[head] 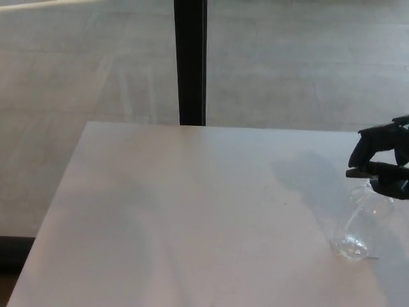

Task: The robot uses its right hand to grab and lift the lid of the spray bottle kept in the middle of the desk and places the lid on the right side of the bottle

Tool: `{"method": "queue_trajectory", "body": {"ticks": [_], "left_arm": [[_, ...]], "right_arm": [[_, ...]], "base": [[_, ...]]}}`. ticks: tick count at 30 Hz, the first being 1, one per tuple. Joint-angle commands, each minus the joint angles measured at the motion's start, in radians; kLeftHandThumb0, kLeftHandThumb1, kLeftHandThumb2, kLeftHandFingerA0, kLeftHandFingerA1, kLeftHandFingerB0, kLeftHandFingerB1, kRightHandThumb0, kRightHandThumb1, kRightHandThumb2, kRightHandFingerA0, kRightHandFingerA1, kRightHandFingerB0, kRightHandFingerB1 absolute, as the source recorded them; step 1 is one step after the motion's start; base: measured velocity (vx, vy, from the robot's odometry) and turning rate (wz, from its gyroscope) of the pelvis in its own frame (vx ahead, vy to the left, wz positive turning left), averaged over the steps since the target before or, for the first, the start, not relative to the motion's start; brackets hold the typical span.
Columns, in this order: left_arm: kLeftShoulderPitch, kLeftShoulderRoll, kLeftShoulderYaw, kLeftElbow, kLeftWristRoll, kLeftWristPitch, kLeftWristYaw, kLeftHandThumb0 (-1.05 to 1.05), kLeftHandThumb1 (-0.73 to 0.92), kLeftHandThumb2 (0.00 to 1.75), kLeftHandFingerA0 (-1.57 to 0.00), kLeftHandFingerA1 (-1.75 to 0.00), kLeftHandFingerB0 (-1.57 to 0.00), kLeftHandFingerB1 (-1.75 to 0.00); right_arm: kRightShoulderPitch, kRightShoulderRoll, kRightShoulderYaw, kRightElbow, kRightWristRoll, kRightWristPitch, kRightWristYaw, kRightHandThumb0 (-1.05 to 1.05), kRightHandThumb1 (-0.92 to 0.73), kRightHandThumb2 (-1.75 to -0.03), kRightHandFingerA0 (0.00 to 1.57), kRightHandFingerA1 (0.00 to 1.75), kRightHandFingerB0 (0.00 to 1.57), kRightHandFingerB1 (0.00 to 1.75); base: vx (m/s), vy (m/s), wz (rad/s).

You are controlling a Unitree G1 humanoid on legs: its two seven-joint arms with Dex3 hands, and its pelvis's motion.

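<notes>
Black right hand [383, 163] tops clear spray bottle [359, 231]; desk [192, 217] bare.

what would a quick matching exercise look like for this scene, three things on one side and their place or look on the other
Things:
1. clear plastic spray bottle
2. black right hand
3. black vertical post

Descriptions:
A. behind the desk's far edge, upright
B. at the picture's right edge, over the bottle's top
C. see-through, on the pale desk near its right side

Pairs: 1-C, 2-B, 3-A
</notes>
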Motion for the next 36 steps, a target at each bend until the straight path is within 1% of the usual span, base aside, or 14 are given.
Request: {"method": "queue_trajectory", "body": {"ticks": [1,10,11,13,19,20,21,24,25,27,28,34,35,36], "left_arm": [[-0.014,0.031,0.009,-0.048,-0.043,-0.082,-0.102,-0.78,0.88,0.66,-0.54,-0.49,-0.38,-0.38],[0.013,0.030,0.011,-0.057,-0.051,-0.087,-0.115,-0.78,0.88,0.66,-0.53,-0.53,-0.36,-0.39],[0.007,0.027,0.019,-0.040,-0.056,-0.076,-0.097,-0.74,0.69,1.07,-0.50,-0.62,-0.31,-0.53],[0.006,0.027,0.018,-0.029,-0.052,-0.084,-0.090,-0.76,0.88,0.66,-0.56,-0.50,-0.36,-0.39],[0.020,0.035,0.005,-0.025,-0.040,-0.104,-0.096,-0.77,0.89,0.67,-0.55,-0.49,-0.36,-0.39],[0.023,0.037,0.003,-0.019,-0.039,-0.113,-0.100,-0.75,0.71,1.09,-0.45,-0.60,-0.26,-0.51],[0.024,0.037,0.002,-0.018,-0.039,-0.117,-0.101,-0.78,0.72,1.08,-0.47,-0.60,-0.30,-0.52],[0.024,0.037,0.003,-0.017,-0.043,-0.111,-0.103,-0.78,0.72,1.08,-0.47,-0.60,-0.29,-0.51],[0.024,0.037,-0.002,-0.017,-0.036,-0.112,-0.092,-0.79,0.89,0.67,-0.55,-0.49,-0.37,-0.37],[0.021,0.033,0.001,-0.013,-0.043,-0.105,-0.099,-0.77,0.89,0.67,-0.53,-0.49,-0.37,-0.38],[0.021,0.032,0.000,-0.013,-0.042,-0.107,-0.101,-0.78,0.72,1.08,-0.47,-0.60,-0.31,-0.52],[0.018,0.030,0.007,-0.014,-0.052,-0.096,-0.101,-0.77,0.87,0.66,-0.53,-0.48,-0.36,-0.38],[0.012,0.030,0.005,-0.006,-0.048,-0.096,-0.095,-0.77,0.72,1.07,-0.47,-0.59,-0.30,-0.51],[0.010,0.028,0.006,-0.009,-0.049,-0.101,-0.091,-0.76,0.88,0.67,-0.55,-0.48,-0.38,-0.38]], "right_arm": [[-0.060,0.033,-0.091,0.032,0.028,-0.007,-0.037,-0.20,-0.64,-0.97,0.89,1.61,0.83,1.12],[-0.211,0.034,-0.261,0.026,0.202,0.116,0.103,-0.16,-0.61,-1.02,0.88,1.64,0.84,1.15],[-0.254,0.020,-0.292,0.032,0.235,0.147,0.127,-0.15,-0.57,-1.06,0.88,1.56,0.86,1.11],[-0.274,0.014,-0.308,0.040,0.243,0.154,0.142,-0.14,-0.56,-1.05,0.88,1.52,0.86,1.10],[-0.369,-0.018,-0.386,0.125,0.282,0.152,0.155,-0.14,-0.53,-1.05,0.90,1.47,0.91,1.08],[-0.374,-0.017,-0.397,0.143,0.278,0.151,0.141,-0.16,-0.51,-1.09,0.91,1.47,0.91,1.10],[-0.369,-0.017,-0.410,0.151,0.280,0.153,0.133,-0.14,-0.52,-1.08,0.93,1.46,0.92,1.09],[-0.347,-0.014,-0.434,0.179,0.296,0.132,0.129,-0.13,-0.49,-1.10,0.92,1.47,0.91,1.11],[-0.309,-0.014,-0.447,0.176,0.292,0.122,0.117,-0.09,-0.53,-1.03,0.93,1.45,0.92,1.09],[-0.240,0.002,-0.465,0.195,0.295,0.104,0.105,-0.10,-0.51,-1.06,0.95,1.40,0.94,1.07],[-0.186,0.018,-0.473,0.220,0.312,0.055,0.110,-0.10,-0.51,-1.05,0.96,1.38,0.93,1.06],[0.053,0.070,-0.415,0.162,0.213,0.105,0.052,-0.17,-0.63,-0.89,0.86,1.57,0.90,0.99],[0.087,0.085,-0.405,0.158,0.204,0.105,0.039,-0.16,-0.63,-0.89,0.87,1.60,0.91,0.99],[0.130,0.105,-0.381,0.168,0.177,0.102,0.016,-0.19,-0.63,-0.89,0.90,1.59,0.92,0.97]], "base": [[0.00,0.000,0.00],[0.00,0.000,0.00],[0.00,0.000,0.00],[0.00,0.000,0.00],[0.00,0.000,0.00],[0.00,0.000,0.00],[0.00,0.000,0.00],[0.00,0.000,0.00],[0.00,0.000,0.00],[0.00,0.000,0.00],[0.00,0.000,0.00],[0.00,0.000,0.00],[0.00,0.000,0.00],[0.00,0.000,0.00]]}}
